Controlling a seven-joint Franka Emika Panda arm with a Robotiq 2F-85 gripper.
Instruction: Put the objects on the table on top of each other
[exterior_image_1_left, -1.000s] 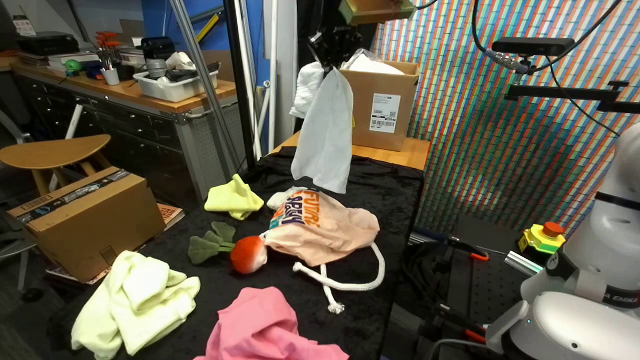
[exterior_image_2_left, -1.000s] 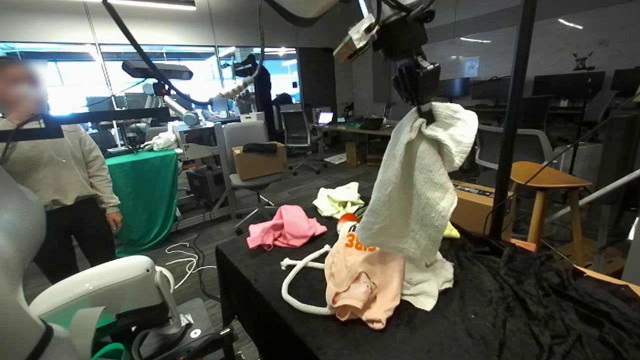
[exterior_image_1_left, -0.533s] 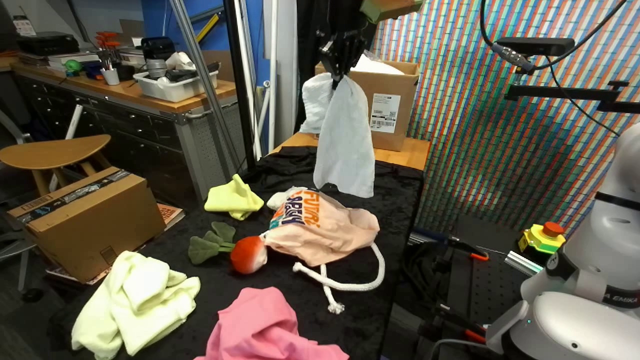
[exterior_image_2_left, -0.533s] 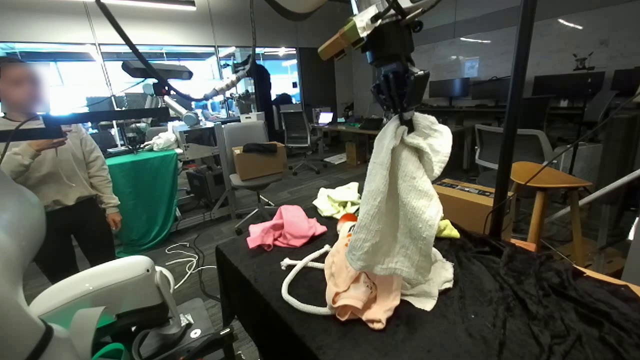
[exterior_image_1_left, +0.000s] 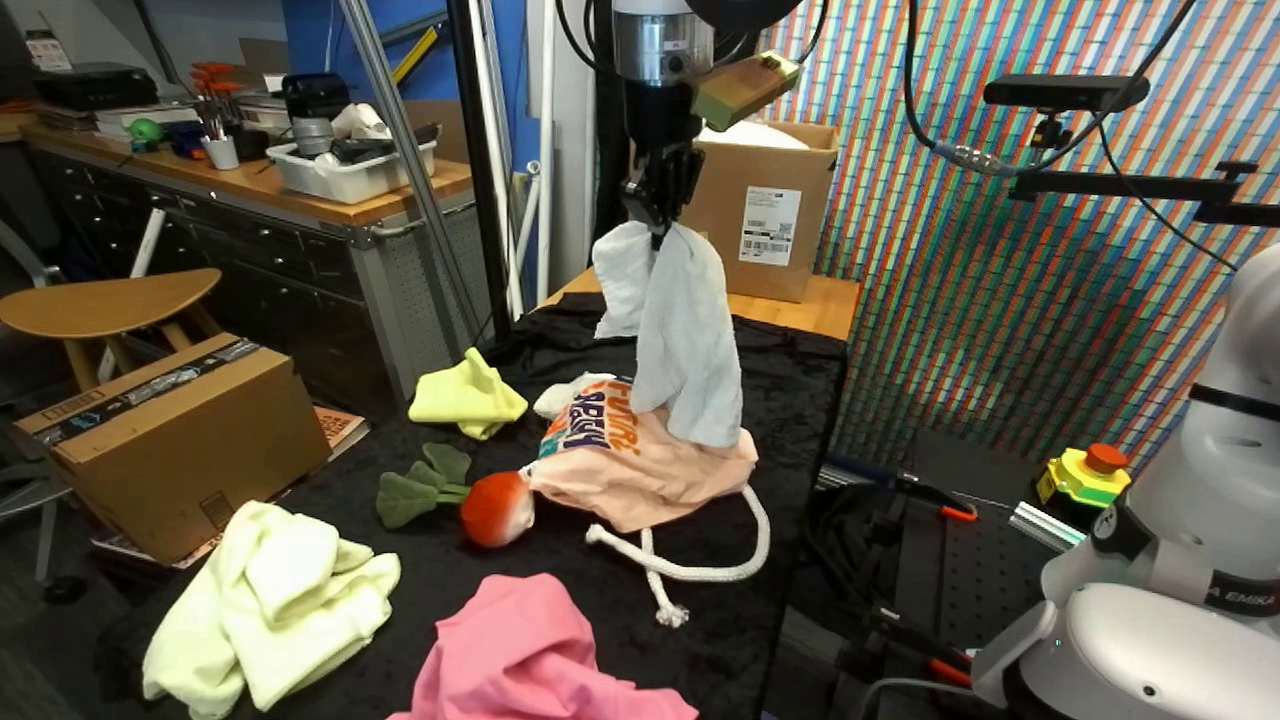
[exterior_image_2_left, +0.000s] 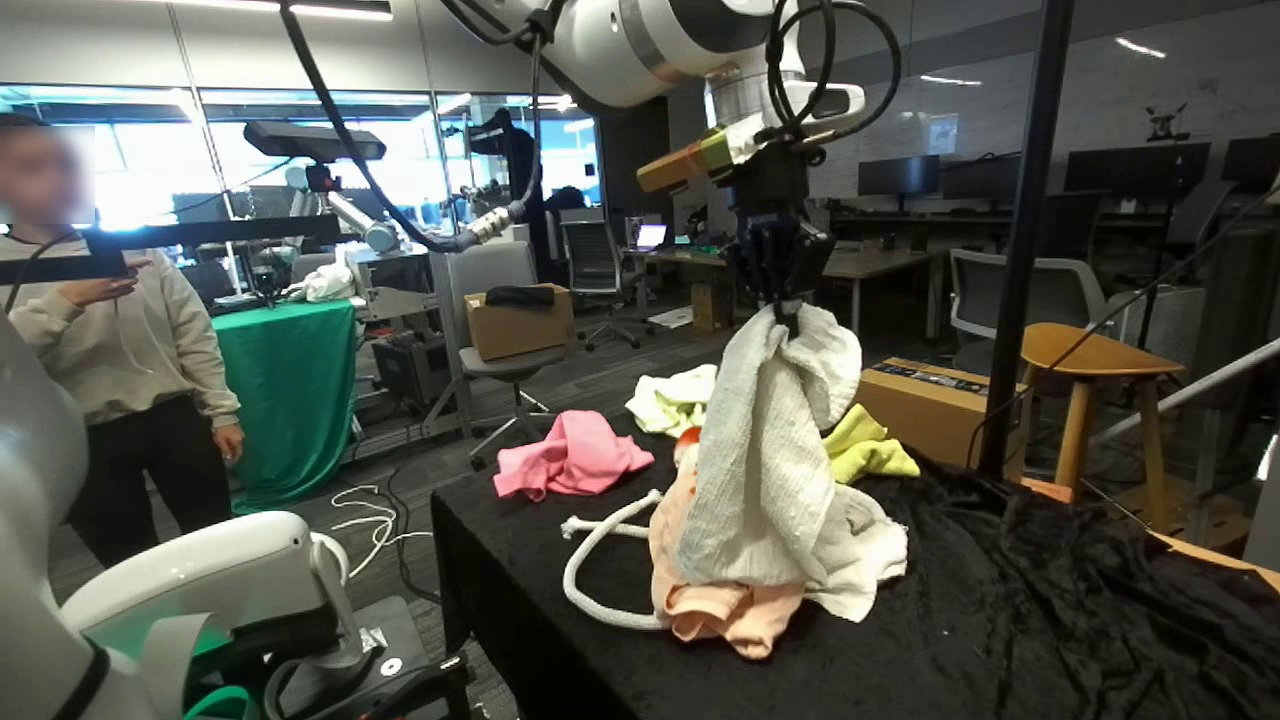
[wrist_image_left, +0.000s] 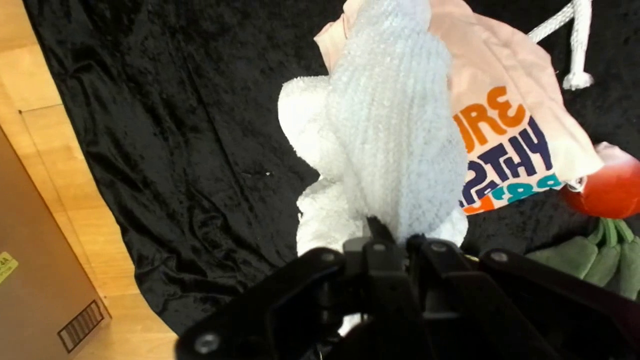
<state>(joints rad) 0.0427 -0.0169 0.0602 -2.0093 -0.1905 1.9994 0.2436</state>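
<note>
My gripper (exterior_image_1_left: 660, 236) is shut on a white cloth (exterior_image_1_left: 690, 345), which hangs in folds. The cloth's lower end overlaps the pale printed cloth (exterior_image_1_left: 640, 475) in both exterior views; whether they touch I cannot tell. Beneath the printed cloth, another white cloth (exterior_image_2_left: 868, 570) sticks out on the black table (exterior_image_2_left: 1000, 620). Seen from the wrist, the held cloth (wrist_image_left: 400, 115) runs away from the gripper's fingertips (wrist_image_left: 378, 229) and hides part of the print. A yellow-green cloth (exterior_image_1_left: 465, 398), a paler one (exterior_image_1_left: 270, 610) and a pink cloth (exterior_image_1_left: 530, 660) lie apart from it.
A red and white stuffed radish (exterior_image_1_left: 497, 510) with green leaves lies beside the printed cloth. A white rope (exterior_image_1_left: 700, 573) curls near the table edge. Cardboard boxes stand behind (exterior_image_1_left: 768, 215) and beside the table. A black pole (exterior_image_2_left: 1030, 230) rises at the table's side.
My gripper has come down with the white cloth, so its lower end now covers part of the printed cloth. The cloths on the table have not moved.
</note>
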